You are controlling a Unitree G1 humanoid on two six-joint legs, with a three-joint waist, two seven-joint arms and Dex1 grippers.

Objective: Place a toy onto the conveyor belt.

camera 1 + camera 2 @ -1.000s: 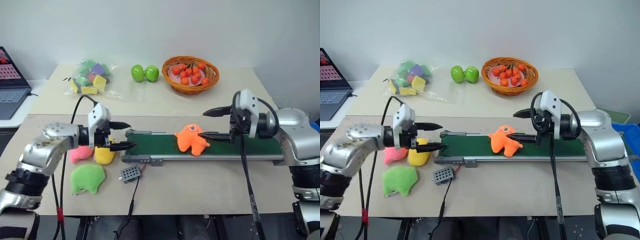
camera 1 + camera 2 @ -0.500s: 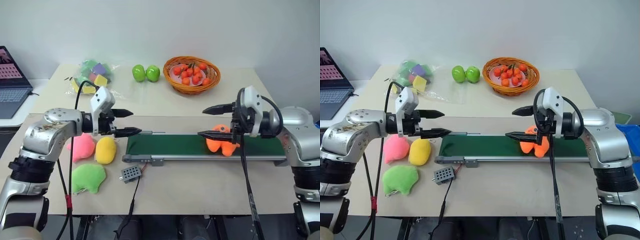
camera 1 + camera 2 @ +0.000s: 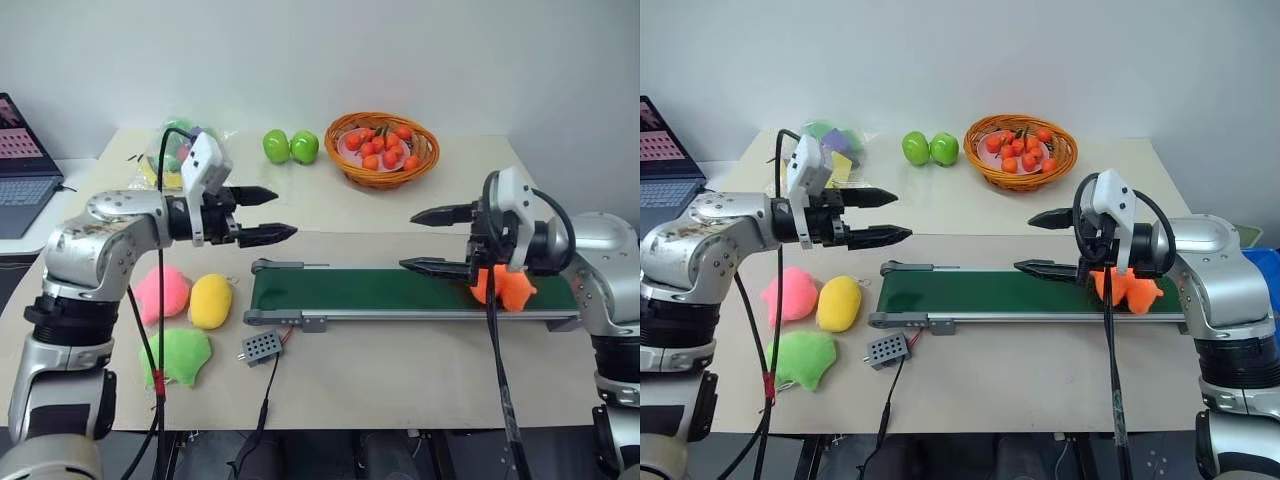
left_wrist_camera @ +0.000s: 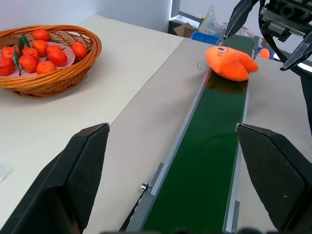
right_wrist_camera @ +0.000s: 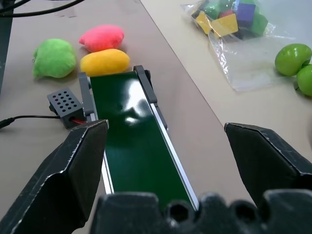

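The orange toy (image 3: 505,288) lies on the right end of the dark green conveyor belt (image 3: 370,289), partly hidden behind my right hand. In the left wrist view the toy (image 4: 230,62) rests at the far end of the belt (image 4: 209,146). My right gripper (image 3: 407,240) hangs open well above the belt, its fingers pointing left, with the toy behind its fingers and nothing held. Over the table beyond the belt's left end, my left gripper (image 3: 286,212) is raised, open and empty, pointing right.
Pink (image 3: 163,293), yellow (image 3: 210,300) and green (image 3: 175,355) plush toys lie left of the belt. A grey control box (image 3: 262,346) sits in front on its cable. At the back stand a basket of oranges (image 3: 381,148), two green apples (image 3: 290,146) and a bag of blocks (image 3: 830,140). A laptop (image 3: 20,165) is at far left.
The orange toy has travelled along the belt from its middle to its right end. My left gripper has risen and shifted right, still open. The right gripper has stayed in place.
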